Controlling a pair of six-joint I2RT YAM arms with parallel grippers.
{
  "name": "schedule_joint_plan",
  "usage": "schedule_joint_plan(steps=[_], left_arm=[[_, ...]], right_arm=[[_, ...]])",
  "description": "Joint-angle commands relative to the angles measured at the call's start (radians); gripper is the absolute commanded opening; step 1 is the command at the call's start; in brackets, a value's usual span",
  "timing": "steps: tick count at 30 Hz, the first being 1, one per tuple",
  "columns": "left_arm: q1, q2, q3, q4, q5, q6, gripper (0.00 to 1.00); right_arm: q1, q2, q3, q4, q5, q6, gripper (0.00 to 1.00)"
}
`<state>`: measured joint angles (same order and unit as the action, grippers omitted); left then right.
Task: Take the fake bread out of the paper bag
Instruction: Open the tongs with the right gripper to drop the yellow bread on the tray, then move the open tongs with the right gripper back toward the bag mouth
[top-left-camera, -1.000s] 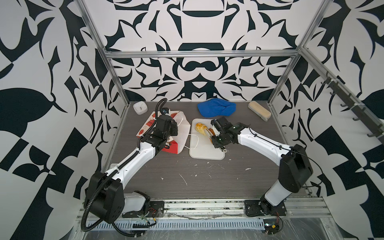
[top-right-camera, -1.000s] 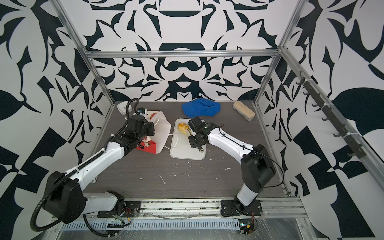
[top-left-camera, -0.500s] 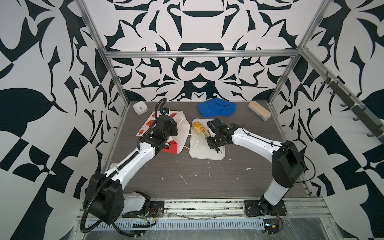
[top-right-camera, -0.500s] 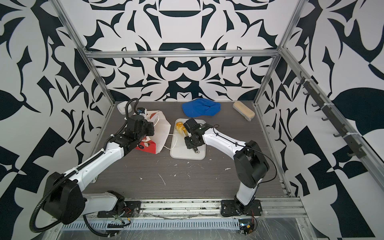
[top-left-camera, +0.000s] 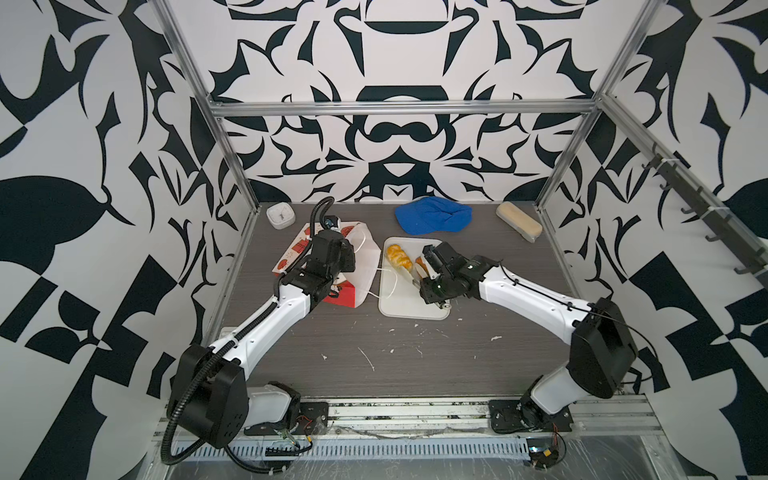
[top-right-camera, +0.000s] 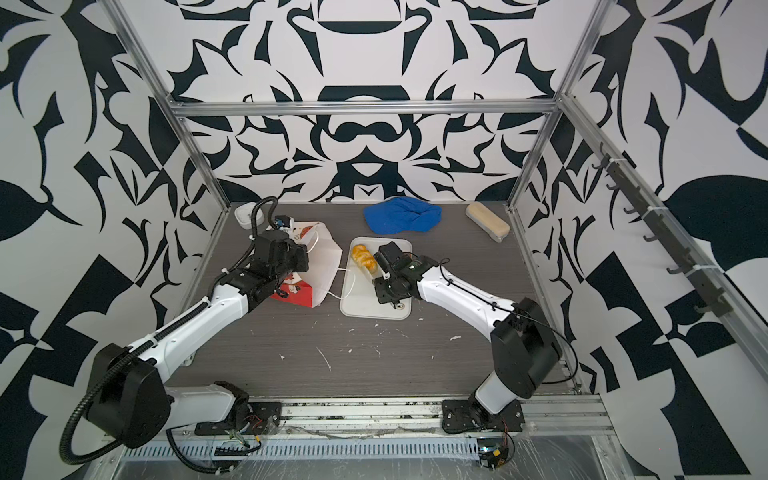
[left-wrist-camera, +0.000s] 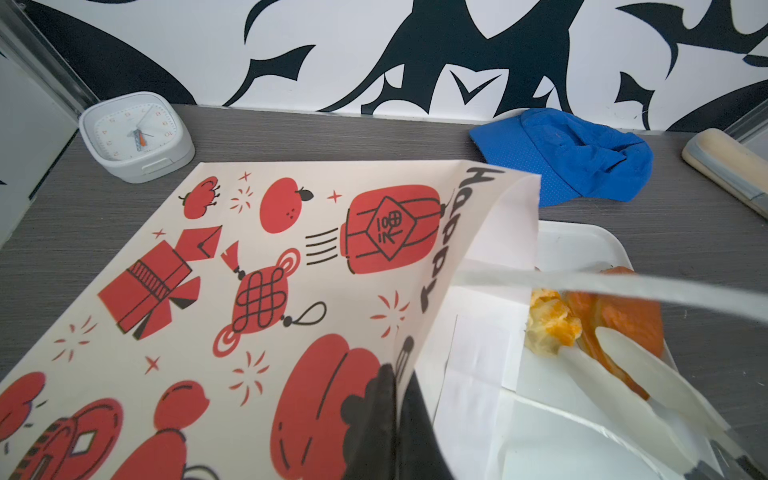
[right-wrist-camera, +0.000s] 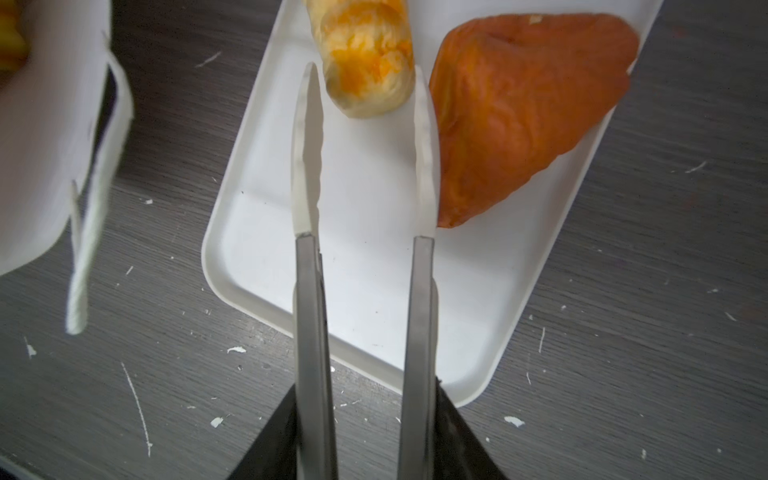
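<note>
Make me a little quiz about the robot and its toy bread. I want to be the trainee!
1. True or false: the paper bag is lying down, not standing up.
2. How many toy pastries show on the white tray? A) one B) two C) five
3. Fill in: the right gripper is over the tray with its jaws ____.

Key
1. True.
2. B: the braided loaf and the brown triangular pastry.
3. Open.
</note>
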<state>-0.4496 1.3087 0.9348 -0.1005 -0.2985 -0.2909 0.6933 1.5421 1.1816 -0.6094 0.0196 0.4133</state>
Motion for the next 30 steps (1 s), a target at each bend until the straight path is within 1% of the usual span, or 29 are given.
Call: schedule_joint_plan(steps=[1, 4, 7, 11, 16, 19, 23, 26, 30], left_arm=[[0.005, -0.001, -0.019, 0.005, 0.003, 0.001, 0.03], [0.006, -0.002, -0.021, 0.007, 0.018, 0.007, 0.03], [0.006, -0.003, -0.025, 0.005, 0.035, 0.008, 0.03], [0.006, -0.005, -0.025, -0.005, 0.043, 0.011, 0.03], [0.006, 0.000, -0.030, -0.021, 0.034, 0.031, 0.03], [0.006, 0.004, -0.036, -0.025, 0.037, 0.040, 0.03], [0.006, 0.011, -0.036, -0.038, 0.058, 0.048, 0.03], [0.005, 0.011, -0.034, -0.039, 0.095, 0.063, 0.04], [0.000, 0.009, -0.030, -0.041, 0.137, 0.079, 0.04]], right_arm=[[0.006, -0.088, 0.006, 0.004, 0.060, -0.006, 0.46], [0.012, -0.119, 0.010, 0.011, 0.065, -0.034, 0.45], [0.012, -0.110, 0.022, 0.027, 0.062, -0.062, 0.43], [0.022, -0.090, 0.056, 0.080, -0.029, -0.091, 0.41], [0.073, -0.114, 0.074, 0.114, -0.067, -0.145, 0.37], [0.091, -0.138, 0.060, 0.111, -0.117, -0.153, 0.37], [0.115, -0.160, 0.025, 0.128, -0.156, -0.162, 0.37], [0.134, -0.138, 0.012, 0.173, -0.205, -0.162, 0.37], [0.166, -0.053, 0.035, 0.235, -0.242, -0.174, 0.37]])
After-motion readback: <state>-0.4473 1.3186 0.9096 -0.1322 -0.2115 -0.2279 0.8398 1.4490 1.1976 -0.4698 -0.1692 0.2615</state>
